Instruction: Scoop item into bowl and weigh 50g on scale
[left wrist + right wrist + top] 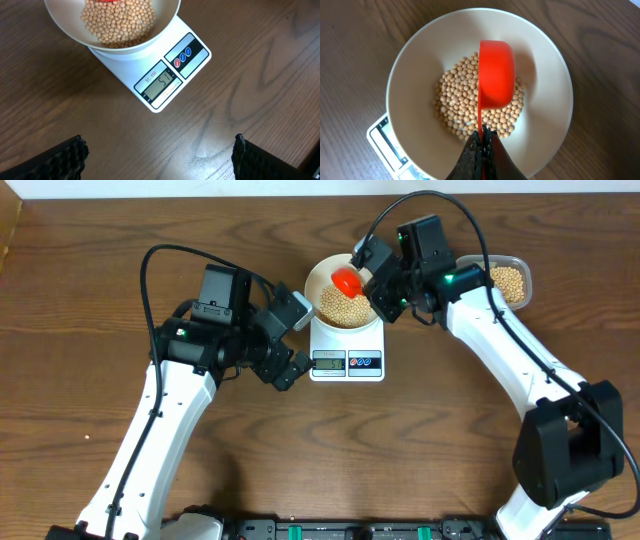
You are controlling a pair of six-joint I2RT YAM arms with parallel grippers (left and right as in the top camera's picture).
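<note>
The white bowl (pixel 325 278) stands on the white scale (pixel 347 361) and holds a pile of tan beans (pixel 340 305). In the left wrist view the scale's display (pixel 161 83) reads 51, beside the red and blue buttons (pixel 182 56). My right gripper (pixel 482 142) is shut on the thin handle of a red scoop (pixel 496 75). The scoop is turned on its side over the beans (pixel 460 100) in the bowl (pixel 410 80). My left gripper (pixel 160 157) is open and empty over bare table, to the left of the scale.
A clear plastic tub (pixel 510 280) with more beans stands at the back right, behind my right arm. The table is dark wood.
</note>
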